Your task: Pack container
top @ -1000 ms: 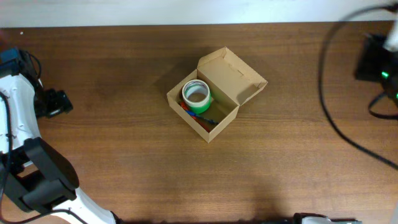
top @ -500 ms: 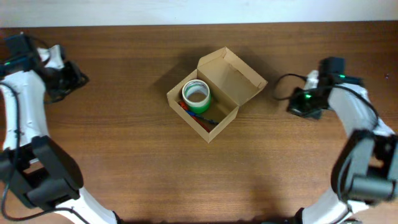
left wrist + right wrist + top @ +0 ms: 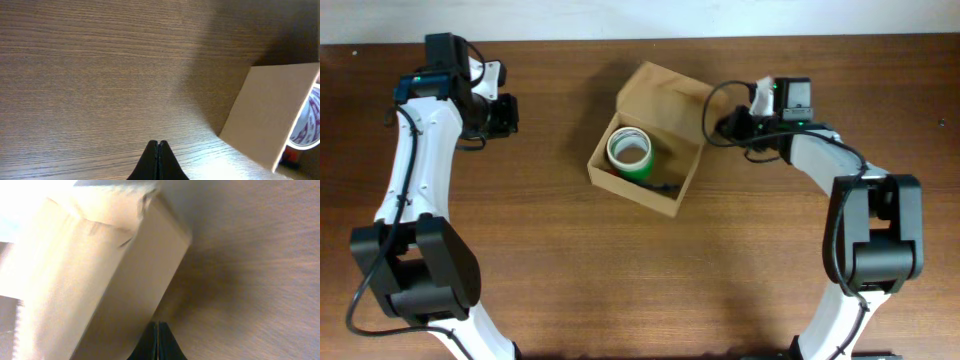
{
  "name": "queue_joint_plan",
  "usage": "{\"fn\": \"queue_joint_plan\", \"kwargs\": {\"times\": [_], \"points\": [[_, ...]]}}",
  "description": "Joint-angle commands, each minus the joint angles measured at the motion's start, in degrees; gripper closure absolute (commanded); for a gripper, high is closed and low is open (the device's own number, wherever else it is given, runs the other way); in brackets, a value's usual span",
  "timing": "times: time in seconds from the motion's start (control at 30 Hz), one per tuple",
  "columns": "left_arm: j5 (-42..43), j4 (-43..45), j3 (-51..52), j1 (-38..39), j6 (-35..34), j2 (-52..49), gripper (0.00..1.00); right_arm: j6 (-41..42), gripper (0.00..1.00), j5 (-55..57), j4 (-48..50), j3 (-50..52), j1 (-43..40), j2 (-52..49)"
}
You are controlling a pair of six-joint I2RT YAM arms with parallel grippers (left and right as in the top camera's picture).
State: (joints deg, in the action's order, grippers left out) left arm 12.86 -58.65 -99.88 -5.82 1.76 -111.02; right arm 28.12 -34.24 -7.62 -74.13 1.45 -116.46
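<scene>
Container (image 3: 662,92) | left end effector (image 3: 158,148) closed, apart | right end effector (image 3: 158,328) closed, near

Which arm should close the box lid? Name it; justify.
Right. The right pincer sits beside the raised flap lid of the small tan cardboard box; the left pincer is farther off on the other side.

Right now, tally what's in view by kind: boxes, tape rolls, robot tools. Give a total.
Cardboard box: 1
Tape roll: 1
Robot tools (left tool, right tool): 2
Total: 4
</scene>
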Motion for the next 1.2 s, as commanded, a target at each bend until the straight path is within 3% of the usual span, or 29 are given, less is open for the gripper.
{"fn": "queue_joint_plan", "kwargs": {"times": [0.0, 0.13, 0.37, 0.57, 0.9, 1.17], "points": [[-2.9, 0.0, -1.1, 0.4, 1.4, 0.3, 0.98, 4.3, 0.96, -3.4, 2.8, -0.6, 2.4, -0.1], [-2.9, 1.1, -1.1, 0.4, 1.4, 0.3, 0.86, 4.3, 0.96, -8.9, 6.4, -0.6, 4.6, -0.1], [-1.6, 3.0, -1.1, 0.5, 0.3, -2.2, 0.83, 4.3, 0.96, -10.0, 8.6, -0.6, 6.7, -0.1], [14.6, 5.8, -1.1, 0.5, -1.9, -8.9, 0.68, 4.3, 0.96, -8.8, 8.5, -0.6, 4.4, -0.1], [29.6, 18.3, -1.1, 0.6, -16.7, -14.8, 0.84, 5.7, 0.96, -2.3, 8.9, -0.6, 3.4, -0.1], [32.4, 24.1, -1.1, 1.6, -25.1, -17.3, 0.93, 6.8, 0.97, 0.5, 9.6, -0.6, 3.4, -1.1]]}}
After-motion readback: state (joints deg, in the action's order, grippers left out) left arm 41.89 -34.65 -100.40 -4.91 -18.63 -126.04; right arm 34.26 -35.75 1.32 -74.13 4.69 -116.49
